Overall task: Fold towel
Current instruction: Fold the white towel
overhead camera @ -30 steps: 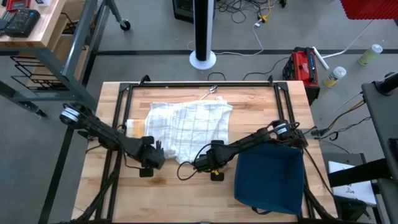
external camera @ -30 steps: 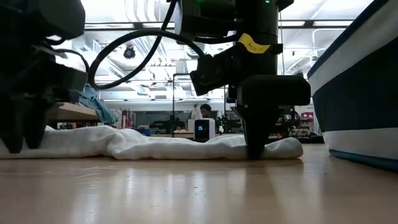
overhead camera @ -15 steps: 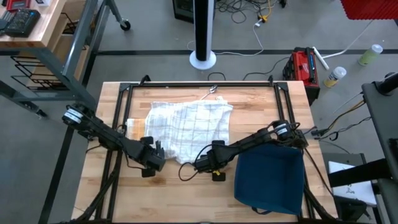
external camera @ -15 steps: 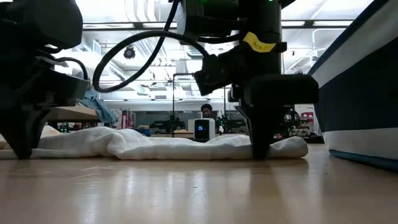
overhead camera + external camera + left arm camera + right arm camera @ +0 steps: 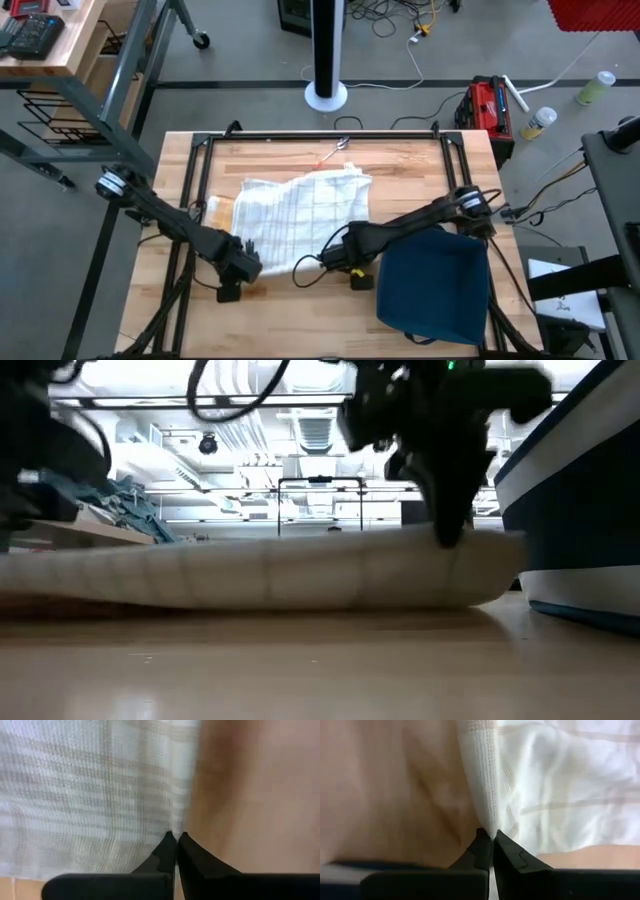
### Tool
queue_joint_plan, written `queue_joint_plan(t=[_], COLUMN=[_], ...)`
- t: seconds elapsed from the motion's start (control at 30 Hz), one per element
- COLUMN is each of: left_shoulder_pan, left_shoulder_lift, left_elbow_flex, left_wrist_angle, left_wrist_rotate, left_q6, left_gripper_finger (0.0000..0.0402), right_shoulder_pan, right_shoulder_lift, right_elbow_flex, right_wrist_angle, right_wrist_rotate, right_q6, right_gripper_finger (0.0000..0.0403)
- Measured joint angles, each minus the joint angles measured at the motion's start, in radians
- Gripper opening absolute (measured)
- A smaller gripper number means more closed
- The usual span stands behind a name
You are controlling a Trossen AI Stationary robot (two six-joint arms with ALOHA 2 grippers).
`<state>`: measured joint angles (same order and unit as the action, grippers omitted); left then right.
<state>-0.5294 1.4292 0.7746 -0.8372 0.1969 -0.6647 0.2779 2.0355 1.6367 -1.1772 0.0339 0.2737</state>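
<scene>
A white towel with thin grey checks lies spread in the middle of the table. Its far part rests on the wood and its near edge is raised. My left gripper is shut on the towel's near left corner. My right gripper is shut on the near right corner. In the low view the right gripper comes down from above, while the left one is a dark blur at the picture's left edge. My left gripper pinches the towel's near left corner between its two fingers, right at the edge, from above and pointing steeply down. The corner is lifted off the table. My right gripper pinches the towel's near right corner between its two fingers, from above and pointing down. The cloth bunches into a fold at the fingertips. The corner is lifted, and the edge runs nearly straight to the other gripper.
A dark blue bin stands at the near right, close beside the right arm. A small orange-handled tool lies by the table's far edge. Bare wood shows along the near edge.
My left gripper has shut on the towel's near left corner. Both grippers have then risen, and the towel's near edge has come up off the table and drawn out straight between them. The towel's far part has stayed on the wood.
</scene>
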Motion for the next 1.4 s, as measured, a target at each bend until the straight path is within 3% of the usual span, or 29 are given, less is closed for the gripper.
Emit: queue_joint_plan(t=[0.23,0.43,0.63,1.03,1.2,1.4], left_shoulder_pan=[-0.007,0.001,0.071,0.395,0.550,0.730], left_shoulder_lift=[-0.046,-0.058,-0.065,-0.067,-0.066,-0.065], left_elbow_flex=[0.157,0.310,0.392,0.330,0.290,0.210], left_wrist_angle=[-0.051,-0.335,-0.538,-0.533,-0.480,-0.258], left_wrist_rotate=[0.019,-0.157,-0.368,-0.757,-0.780,-0.782], left_q6=[-0.001,0.000,0.028,0.297,0.458,0.665], left_gripper_finger=[0.0000,0.0000,0.0000,0.0000,0.0000,0.0000], right_shoulder_pan=[0.006,0.004,-0.027,-0.182,-0.284,-0.394], right_shoulder_lift=[-0.075,-0.146,-0.200,-0.212,-0.203,-0.202], right_elbow_flex=[-0.003,-0.003,0.000,0.001,0.001,-0.002], right_wrist_angle=[-0.068,-0.109,-0.138,-0.163,-0.127,-0.058], right_wrist_rotate=[-0.044,-0.024,0.083,0.306,0.386,0.386], right_q6=[-0.012,-0.009,0.000,-0.068,-0.077,-0.149], right_gripper_finger=[0.0000,0.0000,0.0000,0.0000,0.0000,0.0000])
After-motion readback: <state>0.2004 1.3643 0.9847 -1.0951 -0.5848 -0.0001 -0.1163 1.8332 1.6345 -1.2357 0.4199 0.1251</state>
